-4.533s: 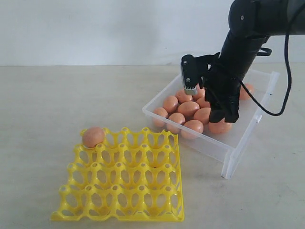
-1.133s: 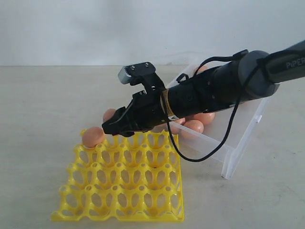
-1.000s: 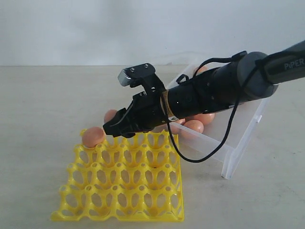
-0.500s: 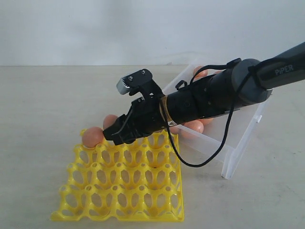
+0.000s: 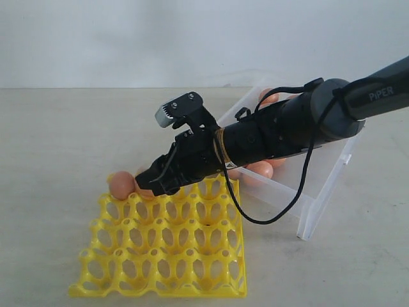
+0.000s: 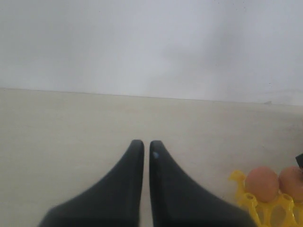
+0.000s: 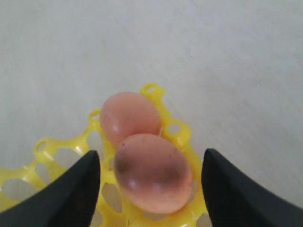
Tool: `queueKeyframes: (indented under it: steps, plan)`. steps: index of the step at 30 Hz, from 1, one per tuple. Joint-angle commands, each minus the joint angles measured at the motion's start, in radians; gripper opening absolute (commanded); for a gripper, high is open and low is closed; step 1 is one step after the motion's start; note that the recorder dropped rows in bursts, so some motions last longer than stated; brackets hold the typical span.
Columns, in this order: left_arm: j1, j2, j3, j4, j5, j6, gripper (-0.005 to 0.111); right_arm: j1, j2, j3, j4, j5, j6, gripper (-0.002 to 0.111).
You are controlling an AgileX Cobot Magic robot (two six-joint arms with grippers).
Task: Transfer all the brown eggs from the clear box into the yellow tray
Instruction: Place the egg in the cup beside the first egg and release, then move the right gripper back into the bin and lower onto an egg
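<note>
Exterior view: the right arm reaches from the right, over the box, down to the far left corner of the tray. The right gripper sits low over the tray's far row. The corner egg rests in the far left cup, just left of the fingertips. The second egg is mostly hidden behind the gripper here.

The right wrist view shows both more clearly. The second egg lies in the cup next to the corner egg, and the two touch or nearly touch. The dark fingers stand wide apart on either side of the second egg, with a gap showing on each side. The jaws are spread and grip nothing; the egg rests on the yellow lattice.

The box stands on the table to the right of the tray and farther back. A few other eggs show inside it, partly hidden by the arm; how many cannot be told.

In the left wrist view the left gripper hangs over bare table, its fingers drawn almost together with only a thin slit between them, holding nothing. A tray corner with the two eggs shows at the edge.
</note>
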Motion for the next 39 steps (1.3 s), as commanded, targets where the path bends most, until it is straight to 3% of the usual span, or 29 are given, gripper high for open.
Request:
queueKeyframes:
  steps: [1,15,19,22,23,24,25,26,27,30,33,34,36,39]
  plan:
    - [0.006,-0.003,0.003,-0.001,-0.005,0.001,0.004,0.000,-0.004,-0.004,0.007,-0.009,-0.011,0.055]
    - [0.006,-0.003,0.003,-0.001,-0.005,0.001,0.004,-0.002,-0.064,-0.004,0.048,0.052,-0.011,0.055]
    - [0.006,-0.003,0.003,-0.001,-0.005,0.001,0.004,-0.002,-0.157,-0.004,0.048,0.314,-0.014,0.052]
    - [0.006,-0.003,0.003,-0.001,-0.005,0.001,0.004,-0.002,-0.239,-0.004,0.048,0.608,-0.013,0.052]
    - [0.006,-0.003,0.003,-0.001,-0.005,0.001,0.004,-0.002,-0.283,-0.004,0.066,0.845,-0.013,0.052]
    - [0.006,-0.003,0.003,-0.001,-0.005,0.001,0.004,-0.002,-0.298,-0.004,0.085,0.957,-0.026,0.052]
    - [0.006,-0.003,0.003,-0.001,-0.005,0.001,0.004,-0.007,-0.319,-0.004,0.174,1.120,-0.164,0.052]
    - [0.006,-0.003,0.003,-0.001,-0.005,0.001,0.004,-0.018,-0.319,-0.004,0.251,1.156,-0.250,0.052]
    - [0.006,-0.003,0.003,-0.001,-0.005,0.001,0.004,-0.061,-0.313,-0.013,0.445,1.219,-0.468,0.052]
    - [0.006,-0.003,0.003,-0.001,-0.005,0.001,0.004,-0.253,-0.222,-0.096,0.956,1.328,-0.860,0.052]
    - [0.006,-0.003,0.003,-0.001,-0.005,0.001,0.004,-0.420,-0.120,-0.265,1.550,1.666,-1.368,0.052]
    - [0.006,-0.003,0.003,-0.001,-0.005,0.001,0.004,-0.441,-0.105,-0.316,1.724,1.715,-1.444,0.052]
    - [0.006,-0.003,0.003,-0.001,-0.005,0.001,0.004,-0.446,-0.099,-0.369,1.887,1.697,-1.499,0.052]
    - [0.006,-0.003,0.003,-0.001,-0.005,0.001,0.004,-0.425,-0.099,-0.391,1.955,1.622,-1.499,0.052]
